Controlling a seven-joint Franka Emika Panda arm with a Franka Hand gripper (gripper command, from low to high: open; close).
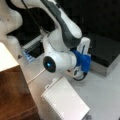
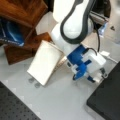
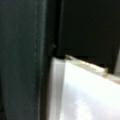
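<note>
The white rectangular box stands on the pale grey bench (image 2: 57, 100), clear of the dark brown wooden block (image 2: 22, 50). Just beside it, at a front view's right, hangs the blue-and-white gripper (image 2: 83, 72); whether its fingers are open or closed cannot be told. In the wrist view another white surface fills the lower right.

My counter (image 2: 62, 100) is pale grey in both front views. A white box rests on it, standing clear of a brown wooden shelf unit (image 2: 22, 47) that stands on the same surface. A black slab (image 2: 107, 97) lies at a front view's bottom right, and a perforated dark mat (image 2: 12, 107) at its bottom left.
</note>
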